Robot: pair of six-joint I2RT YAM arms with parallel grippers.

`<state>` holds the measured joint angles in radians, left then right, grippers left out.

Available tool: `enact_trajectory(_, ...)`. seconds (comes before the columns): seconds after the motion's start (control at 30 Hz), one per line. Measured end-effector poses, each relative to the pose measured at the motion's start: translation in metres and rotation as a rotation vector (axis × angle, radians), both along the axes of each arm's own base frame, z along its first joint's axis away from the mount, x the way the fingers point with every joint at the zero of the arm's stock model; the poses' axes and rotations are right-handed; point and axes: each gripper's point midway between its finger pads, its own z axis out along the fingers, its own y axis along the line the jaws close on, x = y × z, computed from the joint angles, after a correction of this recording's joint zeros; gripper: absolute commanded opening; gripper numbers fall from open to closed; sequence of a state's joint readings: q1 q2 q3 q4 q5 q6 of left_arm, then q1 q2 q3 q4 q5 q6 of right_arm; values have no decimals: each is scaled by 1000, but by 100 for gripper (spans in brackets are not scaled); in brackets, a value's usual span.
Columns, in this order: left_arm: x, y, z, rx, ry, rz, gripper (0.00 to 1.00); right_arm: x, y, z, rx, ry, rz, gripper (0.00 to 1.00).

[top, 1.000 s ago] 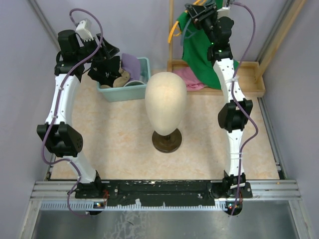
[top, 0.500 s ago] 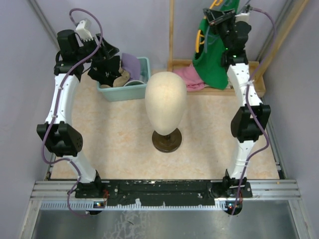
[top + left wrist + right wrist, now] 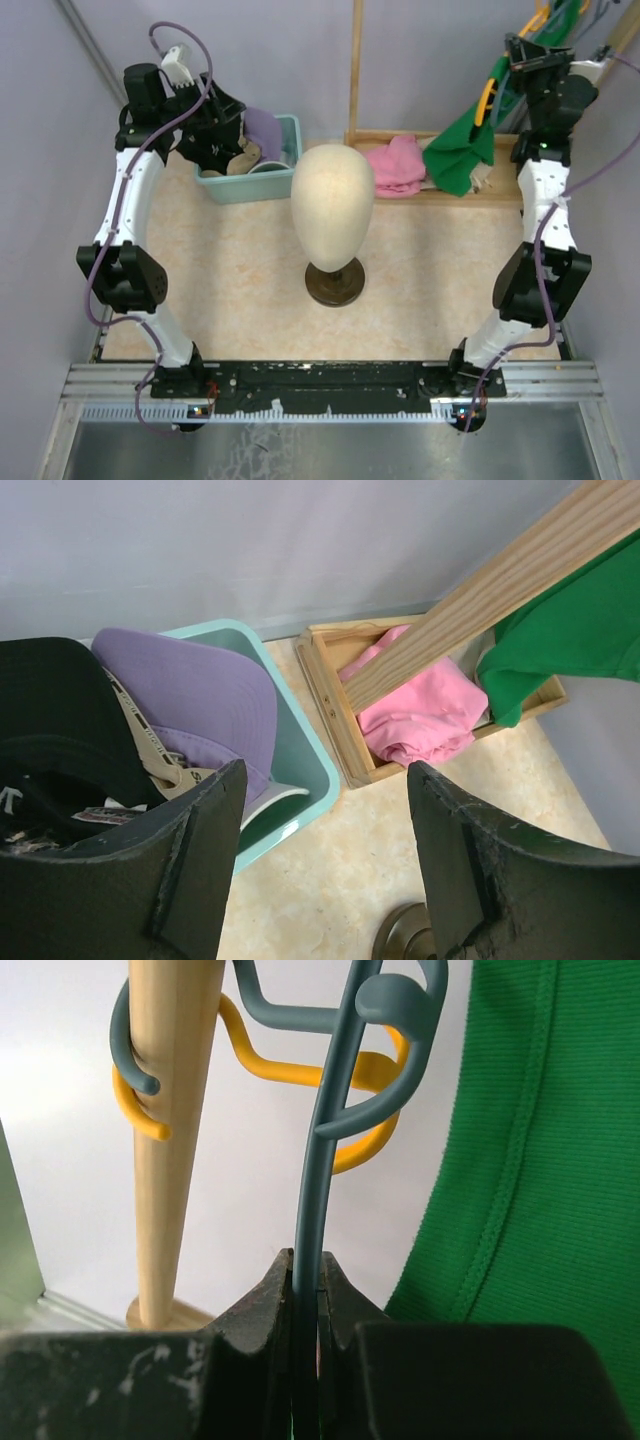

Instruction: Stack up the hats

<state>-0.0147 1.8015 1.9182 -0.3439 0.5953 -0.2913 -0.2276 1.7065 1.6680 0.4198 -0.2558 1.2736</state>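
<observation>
The hats [image 3: 262, 140] sit bunched in the teal bin [image 3: 300, 742] at the far left of the tabletop [image 3: 240, 290], not yet stacked. The purple cap [image 3: 200, 695] lies uppermost, the black cap [image 3: 60, 725] presses against it on the left, and a white brim [image 3: 278, 798] pokes out beneath. A tan strap [image 3: 150, 752] runs between the two caps, though I cannot tell which one it belongs to. My left gripper [image 3: 325, 865] hovers well above that pile with its jaws spread wide and nothing between them. I read that as waiting, and the purple cap, being on top, looks the likeliest first grab. The wooden mannequin head [image 3: 333, 205] stands bare on its dark base [image 3: 335, 285] mid-tabletop, well apart from the bin, and I take it as the place where the caps are meant to pile up. Off to the right, my right gripper [image 3: 305, 1285] is pressed together on the wire of a grey-blue hanger [image 3: 325, 1140], held high beside the wooden post [image 3: 170, 1140] that a yellow hanger [image 3: 355, 1065] hooks round. The green top [image 3: 458, 155] droops from there down to the wooden tray [image 3: 495, 188], next to the pink cloth [image 3: 395, 165]. That hold seems to have nothing to do with the caps, perhaps only keeping the garment clear of the head
</observation>
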Motion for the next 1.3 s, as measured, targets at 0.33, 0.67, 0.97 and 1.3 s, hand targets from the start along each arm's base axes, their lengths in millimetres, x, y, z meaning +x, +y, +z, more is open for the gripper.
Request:
enact_trajectory(0.33,-4,-12,-4,1,15,-23,71,-25,-62,-2,20,28,-50,22)
enact_trajectory(0.67,-5,-11,-13,8,42,-19,72,-49,-80,37,-70,-129,-99,59)
enact_trajectory(0.97,-5,-11,-31,9,78,-20,71,-99,-69,62,-211,-103,-235,57)
enact_trajectory(1.3,-4,-10,-43,9,99,-15,71,-191,-105,-80,-228,323,-643,57)
